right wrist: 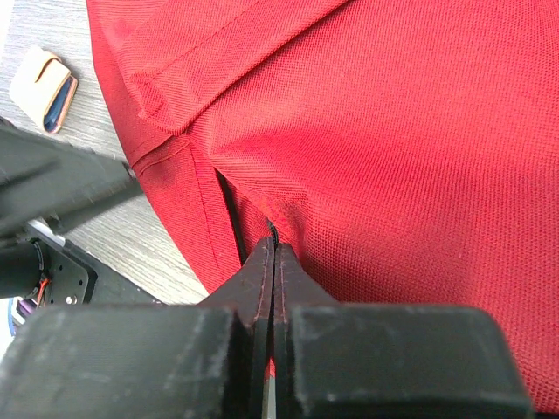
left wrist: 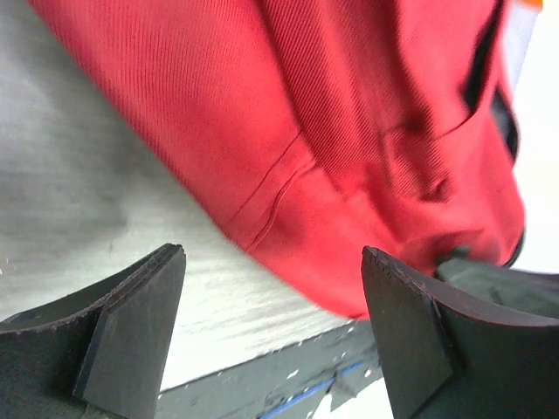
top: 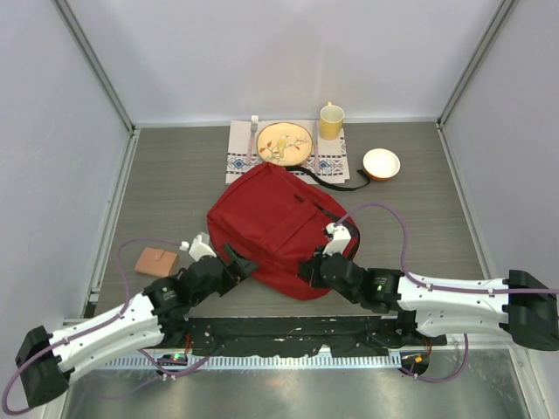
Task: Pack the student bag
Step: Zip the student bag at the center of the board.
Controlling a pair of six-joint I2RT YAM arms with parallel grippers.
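Note:
The student bag (top: 278,227) is a large red backpack lying flat mid-table. It fills the left wrist view (left wrist: 349,131) and the right wrist view (right wrist: 393,131). My left gripper (top: 239,264) is open and empty at the bag's near left edge, its jaws wide apart (left wrist: 273,292) just short of the fabric. My right gripper (top: 308,268) is at the bag's near right edge. Its jaws are pressed together (right wrist: 273,255) on the bag's black zipper pull beside a black zipper line (right wrist: 229,218).
A small brown wallet (top: 157,260) lies left of the left arm and also shows in the right wrist view (right wrist: 42,87). Behind the bag are a patterned placemat (top: 240,160) with a plate (top: 285,143) and fork (top: 253,131), a yellow mug (top: 331,120), a white bowl (top: 381,163) and the bag's black strap (top: 341,183).

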